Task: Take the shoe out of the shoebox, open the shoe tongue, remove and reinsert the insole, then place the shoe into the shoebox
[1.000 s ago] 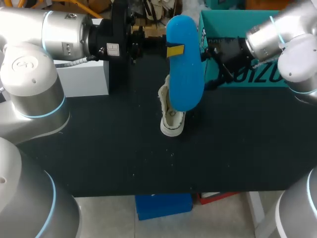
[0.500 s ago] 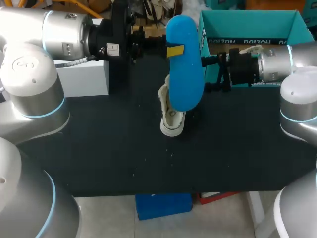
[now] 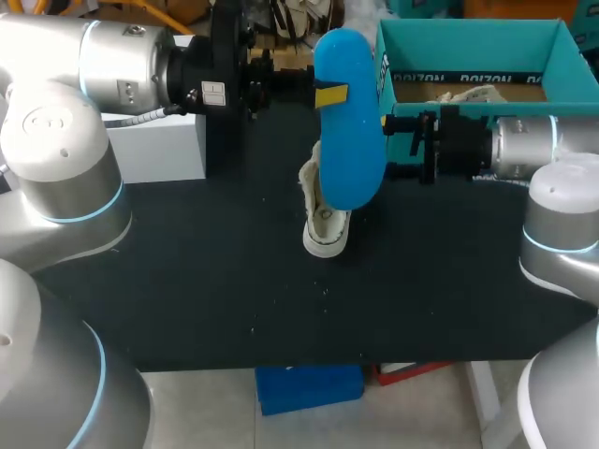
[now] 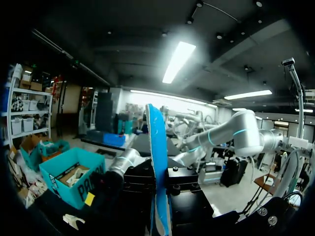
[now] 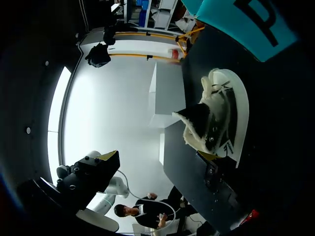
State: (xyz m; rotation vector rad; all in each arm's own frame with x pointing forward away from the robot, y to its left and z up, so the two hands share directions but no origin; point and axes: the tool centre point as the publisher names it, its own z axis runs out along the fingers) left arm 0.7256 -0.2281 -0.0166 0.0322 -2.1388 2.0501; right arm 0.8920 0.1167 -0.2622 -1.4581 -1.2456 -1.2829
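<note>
The left pincer (image 3: 323, 94) is closed on a blue insole (image 3: 348, 131), one yellow tip pressed flat against its face. In the left wrist view the insole shows edge-on between the two black fingers. The insole hangs upright above the shoe (image 3: 326, 223), and from the head view its lower end overlaps the top of the shoe.

The shoe is pale cream with a white sole and stands alone on the black surface (image 3: 206, 281). Its laces are loose and its mouth gapes dark in the right wrist view. A white box (image 3: 154, 145) sits well left of the shoe.

Just right of the shoe, lower than the insole, the right pincer (image 3: 398, 145) is wide open and holds nothing, its fingers apart and clear of the insole.

Behind and right of the shoe stands an open teal shoebox (image 3: 468, 36) with another pale shoe (image 3: 468, 94) inside.
</note>
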